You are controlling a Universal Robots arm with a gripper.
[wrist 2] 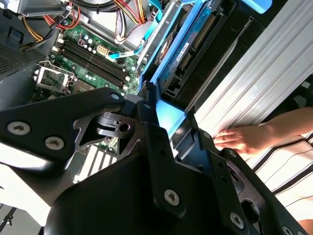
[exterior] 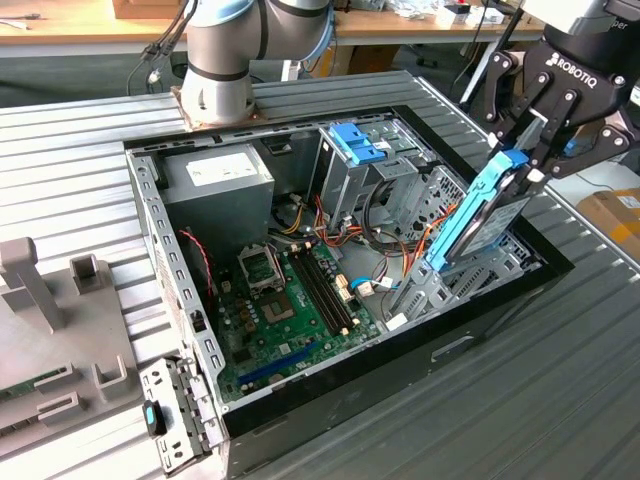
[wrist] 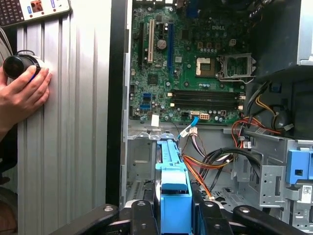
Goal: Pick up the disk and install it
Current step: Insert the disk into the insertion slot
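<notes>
Disk (exterior: pixel 480 215) on edge and leaning, its light blue carrier frame uppermost, at about three o'clock from the middle of the open computer case (exterior: pixel 160 230) in the exterior view. Its lower end is down among the metal drive bays at that side of the case, though whether it touches the bay floor I cannot tell. In the second wrist view the disk (wrist 2: pixel 188 49) shows a small printed strip along its edge, too fine to make out. The motherboard (exterior: pixel 290 310) and the grey power supply (exterior: pixel 215 185) both carry stickers and print. The gripper (exterior: pixel 522 160) is closed on the top edge of the disk's blue carrier, a black finger pressed to each side, and the first wrist view shows the blue frame (wrist: pixel 172 196) clamped between them. A blue latch (exterior: pixel 355 140) tops the tall metal cage at about twelve o'clock from the case's middle. The case lies on a ribbed grey metal table (exterior: pixel 560 400), with a wooden bench (exterior: pixel 80 25) behind it and a grey fixture (exterior: pixel 50 290) at nine o'clock. A person's hand (wrist: pixel 24 93) rests on the table beside the case, fingers around a small black round object (wrist: pixel 19 66).
</notes>
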